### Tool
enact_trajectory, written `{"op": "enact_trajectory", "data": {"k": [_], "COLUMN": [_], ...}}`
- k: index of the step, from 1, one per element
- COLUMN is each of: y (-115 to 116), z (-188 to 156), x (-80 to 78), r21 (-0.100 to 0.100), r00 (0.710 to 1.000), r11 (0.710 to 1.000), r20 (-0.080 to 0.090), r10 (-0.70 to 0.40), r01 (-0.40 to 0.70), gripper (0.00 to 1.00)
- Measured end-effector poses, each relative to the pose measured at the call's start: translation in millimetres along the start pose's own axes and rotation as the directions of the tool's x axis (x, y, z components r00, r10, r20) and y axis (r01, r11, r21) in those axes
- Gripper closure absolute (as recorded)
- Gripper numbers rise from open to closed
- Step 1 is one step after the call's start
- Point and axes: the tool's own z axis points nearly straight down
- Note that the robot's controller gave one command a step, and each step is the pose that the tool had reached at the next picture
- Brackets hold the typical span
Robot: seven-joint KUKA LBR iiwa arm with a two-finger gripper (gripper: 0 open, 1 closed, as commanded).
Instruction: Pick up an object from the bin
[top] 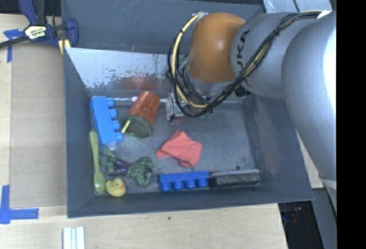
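Grey metal forms the bin (74, 145), seen from the camera view above and a little to one side. The arm (297, 59) comes in from the right as a thick silver-grey link that crosses the bin's right rim and bends downward toward the back middle of the floor. Its wrist carries a rounded orange cover (214, 47), with black and yellow cables (182, 79) looped about the cover's left and lower edge.

Below that cover the gripper (173, 113) points down close to the bin floor near the back wall. Cover and cables hide most of it, so I cannot tell whether it is released or clenched, and nothing can be seen held in it.

Just beside the gripper, to its left, a rust-orange cup (144, 109) lies on its side, its greenish mouth turned toward the lower left. Whether the two touch cannot be told. A crumpled red cloth (182, 149) lies near, in front of the gripper on the bare floor.

A long blue block (106, 119) lies by the left wall beside the cup. In the front left corner small toys form a heap (123, 170): a yellow-green stalk, something purple, a lumpy green piece and a small yellow fruit. Along the front wall a blue studded brick (183, 181) lies end to end with a dark speckled bar (237, 177).
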Motion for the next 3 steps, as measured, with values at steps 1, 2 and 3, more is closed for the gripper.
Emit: {"op": "enact_trajectory", "data": {"k": [1,2,3], "y": [-11,8,14], "z": [-12,-15,-16], "x": [-3.5,-3.8,-2.8], "r21": [0.001,-0.002,-0.002], "r00": [1.0,1.0,1.0], "r11": [1.0,1.0,1.0], "r20": [0.003,0.008,0.008], "r10": [0.0,0.008,0.015], "r01": [0.0,-0.008,-0.015], "gripper": [1.0,1.0,1.0]}}
